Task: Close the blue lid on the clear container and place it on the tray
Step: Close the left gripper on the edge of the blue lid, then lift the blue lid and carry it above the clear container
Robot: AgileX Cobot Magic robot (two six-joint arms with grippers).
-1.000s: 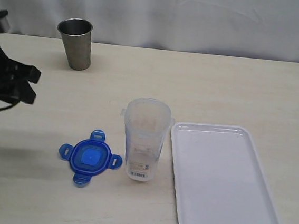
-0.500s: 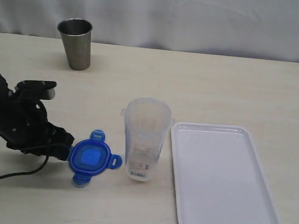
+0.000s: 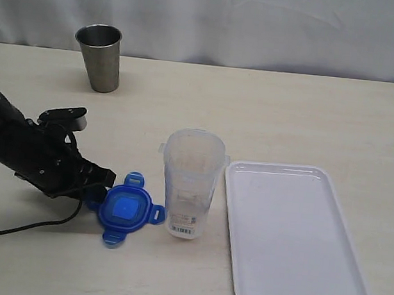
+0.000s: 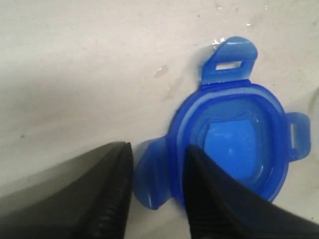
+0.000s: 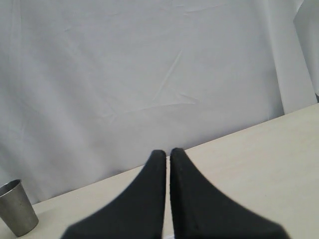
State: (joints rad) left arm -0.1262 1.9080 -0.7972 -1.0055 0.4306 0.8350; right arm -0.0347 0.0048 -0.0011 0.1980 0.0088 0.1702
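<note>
While the left tool (image 3: 98, 182) lies low on the desk (image 3: 291, 115) at the lower left of the outside picture, we see its two fingers spread apart. One side flap of the blue lid (image 3: 127, 209) sits between them (one finger covers part of the lid's rim). The lid lies flat, just left of the clear container (image 3: 192, 182). It stands upright and open, just beside the tray (image 3: 293, 233). The right tool (image 5: 168, 152) is pinched closed on nothing.
</note>
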